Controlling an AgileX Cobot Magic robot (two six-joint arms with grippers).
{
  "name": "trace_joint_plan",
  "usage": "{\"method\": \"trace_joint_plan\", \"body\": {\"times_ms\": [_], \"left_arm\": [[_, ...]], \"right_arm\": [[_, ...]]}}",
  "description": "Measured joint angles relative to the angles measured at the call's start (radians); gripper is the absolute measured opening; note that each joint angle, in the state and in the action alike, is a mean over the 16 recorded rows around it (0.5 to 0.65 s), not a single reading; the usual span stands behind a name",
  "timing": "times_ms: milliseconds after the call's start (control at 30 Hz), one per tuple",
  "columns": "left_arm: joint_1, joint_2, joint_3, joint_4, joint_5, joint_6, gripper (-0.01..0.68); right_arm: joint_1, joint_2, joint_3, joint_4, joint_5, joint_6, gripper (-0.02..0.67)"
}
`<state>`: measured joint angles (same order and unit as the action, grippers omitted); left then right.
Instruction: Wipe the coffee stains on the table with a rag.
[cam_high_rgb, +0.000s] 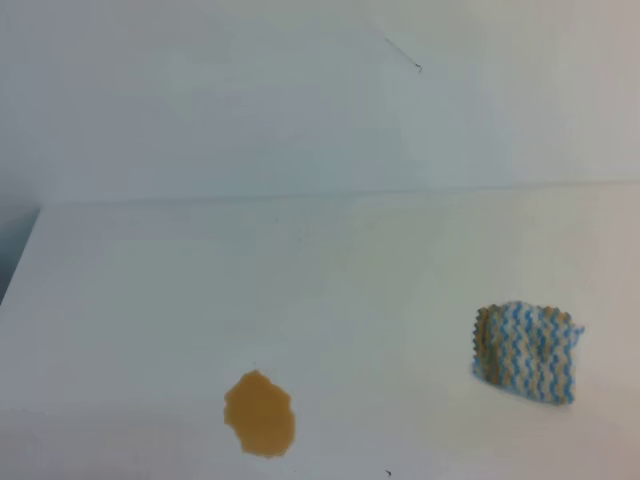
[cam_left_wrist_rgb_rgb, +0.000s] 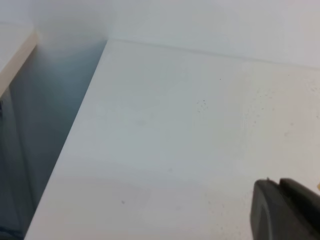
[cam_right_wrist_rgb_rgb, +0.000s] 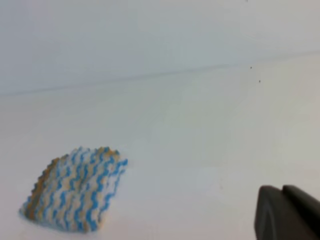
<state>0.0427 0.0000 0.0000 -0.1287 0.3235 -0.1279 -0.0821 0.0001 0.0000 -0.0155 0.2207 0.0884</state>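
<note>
exterior high: the coffee stains (cam_high_rgb: 260, 414) sit low centre-left on the table (cam_high_rgb: 330, 270); the rag (cam_high_rgb: 527, 351) lies well apart at lower right, no arms in frame.
left wrist: only a dark corner of the left gripper (cam_left_wrist_rgb_rgb: 286, 210) at lower right, its opening hidden.
right wrist: the rag (cam_right_wrist_rgb_rgb: 75, 188) lies lower left; the right gripper (cam_right_wrist_rgb_rgb: 287, 212) shows lower right, its opening hidden too.

White table (cam_high_rgb: 330, 270) — coffee stains (cam_high_rgb: 259, 413), rag (cam_high_rgb: 526, 352) apart.
</note>
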Motion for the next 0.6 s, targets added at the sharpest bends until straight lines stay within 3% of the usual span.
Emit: {"method": "trace_joint_plan", "body": {"times_ms": [600], "left_arm": [[0.000, 0.000, 0.000, 0.000, 0.004, 0.001, -0.001]], "right_arm": [[0.000, 0.000, 0.000, -0.024, -0.108, -0.010, -0.004]]}}
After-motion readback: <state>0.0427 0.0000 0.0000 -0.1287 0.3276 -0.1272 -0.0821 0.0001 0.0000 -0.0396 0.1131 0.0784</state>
